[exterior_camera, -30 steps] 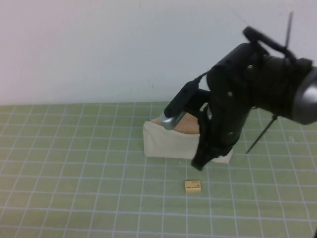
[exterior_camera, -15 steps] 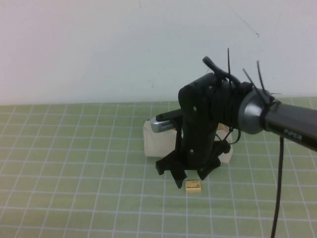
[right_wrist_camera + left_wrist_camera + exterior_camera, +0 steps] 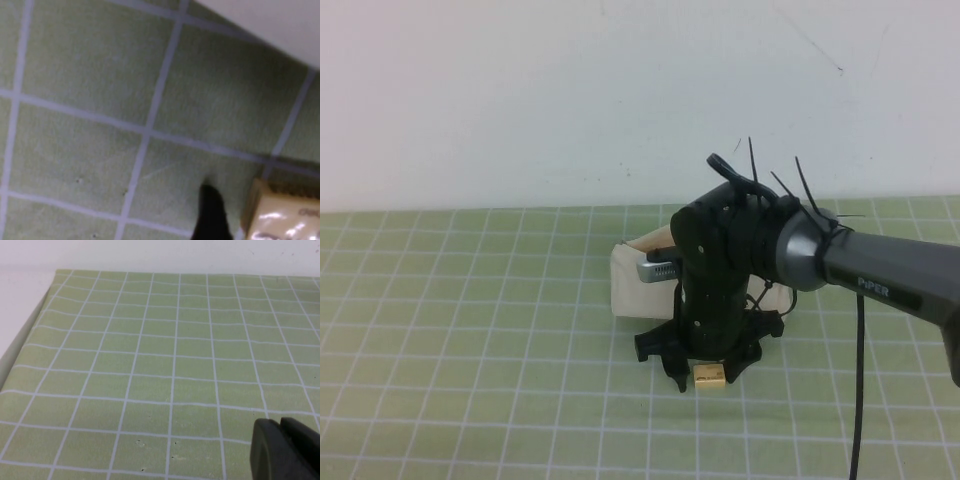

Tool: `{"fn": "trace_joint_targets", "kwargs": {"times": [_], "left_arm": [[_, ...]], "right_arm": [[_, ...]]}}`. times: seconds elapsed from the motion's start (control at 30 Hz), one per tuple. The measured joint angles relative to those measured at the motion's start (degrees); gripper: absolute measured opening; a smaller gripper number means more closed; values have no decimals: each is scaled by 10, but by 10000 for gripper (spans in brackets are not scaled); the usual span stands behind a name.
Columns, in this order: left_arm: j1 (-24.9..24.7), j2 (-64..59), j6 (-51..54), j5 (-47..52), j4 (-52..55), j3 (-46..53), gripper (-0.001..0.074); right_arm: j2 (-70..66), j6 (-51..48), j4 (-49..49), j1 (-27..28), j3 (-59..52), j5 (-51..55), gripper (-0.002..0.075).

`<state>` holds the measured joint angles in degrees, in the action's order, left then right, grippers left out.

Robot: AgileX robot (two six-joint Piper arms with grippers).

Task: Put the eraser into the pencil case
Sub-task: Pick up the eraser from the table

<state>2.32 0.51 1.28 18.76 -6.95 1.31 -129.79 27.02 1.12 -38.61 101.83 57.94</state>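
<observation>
You have the right gripper (image 3: pixel 708 372) low over the green grid mat (image 3: pixel 470 330), its fingers spread apart on either side of the eraser (image 3: pixel 709 375), which lies on the mat just in front of the pencil case (image 3: pixel 635 285). From the high view you can't tell whether the fingers touch the block. In the right wrist view one dark fingertip (image 3: pixel 212 212) stands just beside the eraser (image 3: pixel 280 215), with dark print on the block too blurred to read. The pencil case sits behind the arm, mouth open, peach lining showing at its top edge. You can read "PIPER" in white on the grey forearm (image 3: pixel 880 285). Your left gripper (image 3: pixel 285 450) shows only as a dark tip over bare mat; it is closed.
</observation>
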Motion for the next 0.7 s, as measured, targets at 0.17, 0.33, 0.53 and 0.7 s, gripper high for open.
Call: {"fn": "trace_joint_targets", "kwargs": {"times": [0.17, 0.33, 0.53, 0.7], "left_arm": [[0, 0, 0, 0, 0, 0, -2], [0, 0, 0, 0, 0, 0, -2], [0, 0, 0, 0, 0, 0, -2], [0, 0, 0, 0, 0, 0, -2]], "right_arm": [[0, 4, 11, 0, 1, 2, 337], [5, -8, 10, 0, 1, 8, 313], [81, -85, -32, -6, 1, 26, 313], [184, -139, -55, -12, 3, -25, 313]]}}
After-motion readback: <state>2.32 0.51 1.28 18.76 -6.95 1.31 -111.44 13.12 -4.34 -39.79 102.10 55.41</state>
